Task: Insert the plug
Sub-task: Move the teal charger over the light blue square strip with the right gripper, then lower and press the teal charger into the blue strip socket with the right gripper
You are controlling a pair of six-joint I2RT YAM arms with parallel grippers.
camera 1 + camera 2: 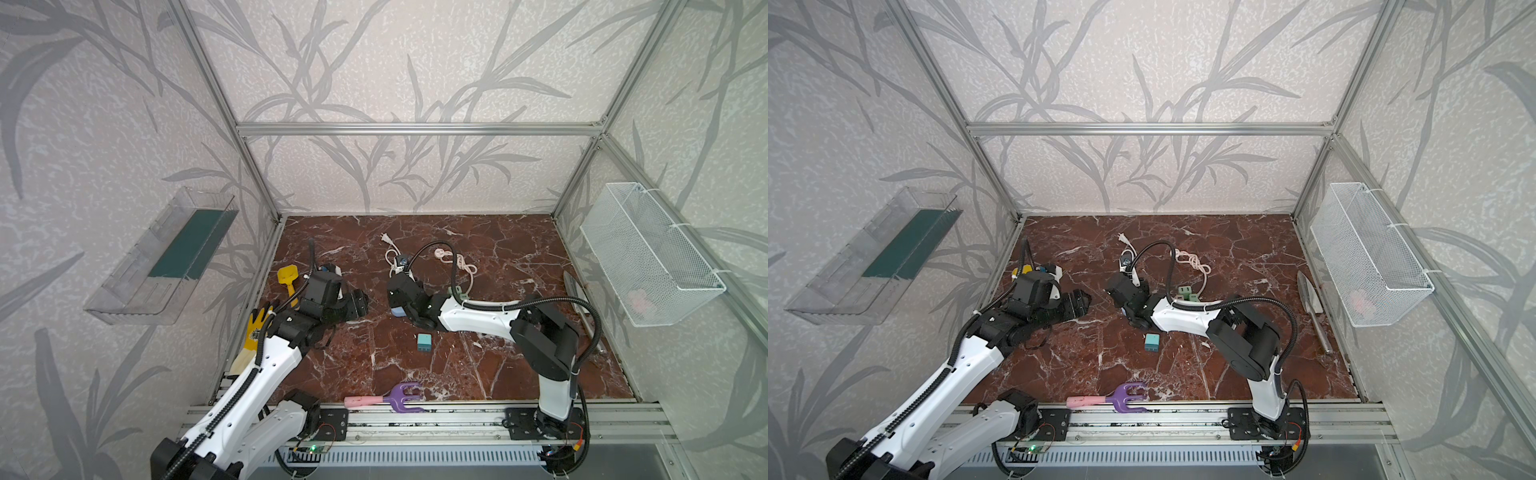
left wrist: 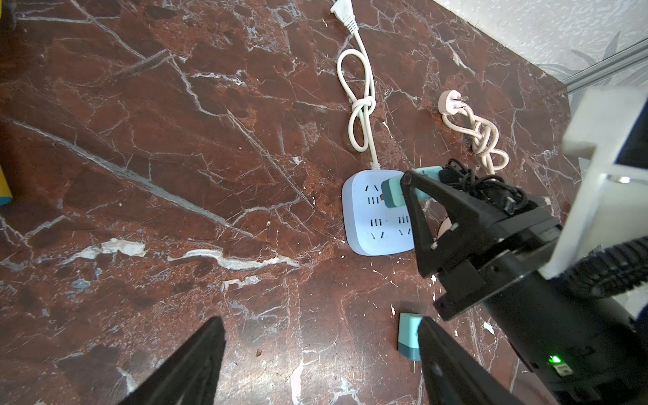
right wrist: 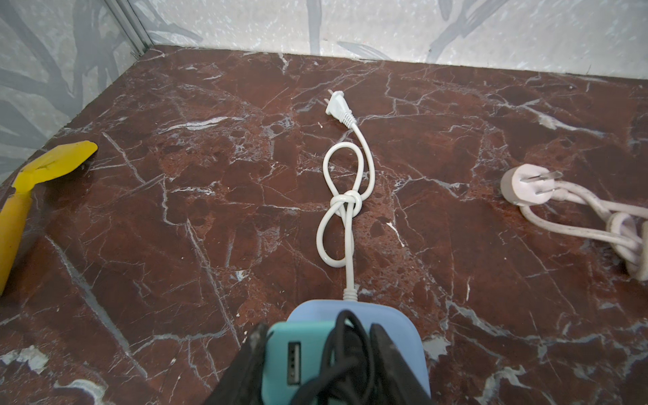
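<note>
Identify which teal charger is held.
The teal charger at the blue power strip, clamped in the right jaws; the other charger lies loose.

Bare desk [image 1: 519, 249] lies open at the back right. Behind the power strip [image 2: 357, 210], a white cord [image 2: 364, 104] and a pink cord [image 2: 485, 135] block the way; a teal adapter [image 1: 424, 344] lies in front.
</note>
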